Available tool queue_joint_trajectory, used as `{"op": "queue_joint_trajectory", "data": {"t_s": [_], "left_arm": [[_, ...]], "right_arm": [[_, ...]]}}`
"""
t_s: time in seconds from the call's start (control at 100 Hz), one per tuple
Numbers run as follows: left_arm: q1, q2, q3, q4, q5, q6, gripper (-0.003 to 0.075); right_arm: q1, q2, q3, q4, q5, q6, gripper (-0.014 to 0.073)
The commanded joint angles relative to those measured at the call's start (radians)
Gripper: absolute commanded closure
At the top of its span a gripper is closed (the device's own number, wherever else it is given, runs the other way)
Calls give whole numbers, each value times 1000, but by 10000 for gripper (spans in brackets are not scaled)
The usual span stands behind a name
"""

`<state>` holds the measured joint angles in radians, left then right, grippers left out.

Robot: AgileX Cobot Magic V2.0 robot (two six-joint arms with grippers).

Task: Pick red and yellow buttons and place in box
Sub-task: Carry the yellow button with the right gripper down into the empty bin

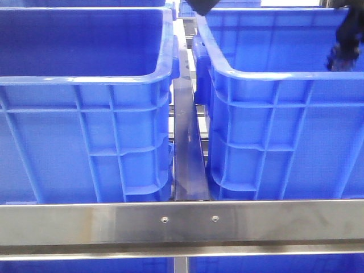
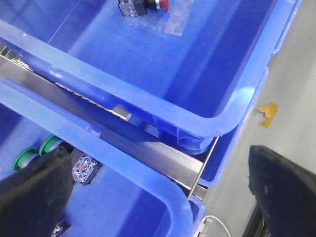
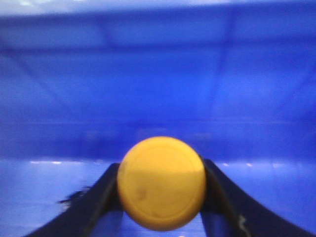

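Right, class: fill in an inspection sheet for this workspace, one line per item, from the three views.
Surface: steel frame rail carrying two blue crates, side by side.
Job's things: yellow button between the right claw's fingers; a red-capped button lies in one crate.
Clutter: green rolls, a small switch part, a clear scrap in the crates.
Grippers: right claw shut on the button; left claw open, holding nothing.
Cables: white cable on the floor.
Surroundings: grey floor, yellow tape scrap.
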<state>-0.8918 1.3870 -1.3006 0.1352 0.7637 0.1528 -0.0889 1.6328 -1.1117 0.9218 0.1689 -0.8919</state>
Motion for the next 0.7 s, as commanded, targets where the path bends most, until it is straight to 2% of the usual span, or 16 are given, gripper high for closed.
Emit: {"op": "queue_joint_trajectory", "data": {"t_s": [0.0, 0.3, 0.57, 0.69], "left_arm": [[-7, -38, -35, 3, -54, -3, 49], [-7, -38, -35, 3, -65, -3, 49], [-7, -38, -35, 3, -71, -3, 49], [-7, -38, -35, 3, -74, -3, 49]], "right_arm": [[-6, -2, -57, 11, -66, -12, 396], [-6, 144, -174, 10, -64, -55, 396], [-6, 189, -185, 10, -70, -55, 396], [-6, 189, -185, 10, -70, -55, 356]]}}
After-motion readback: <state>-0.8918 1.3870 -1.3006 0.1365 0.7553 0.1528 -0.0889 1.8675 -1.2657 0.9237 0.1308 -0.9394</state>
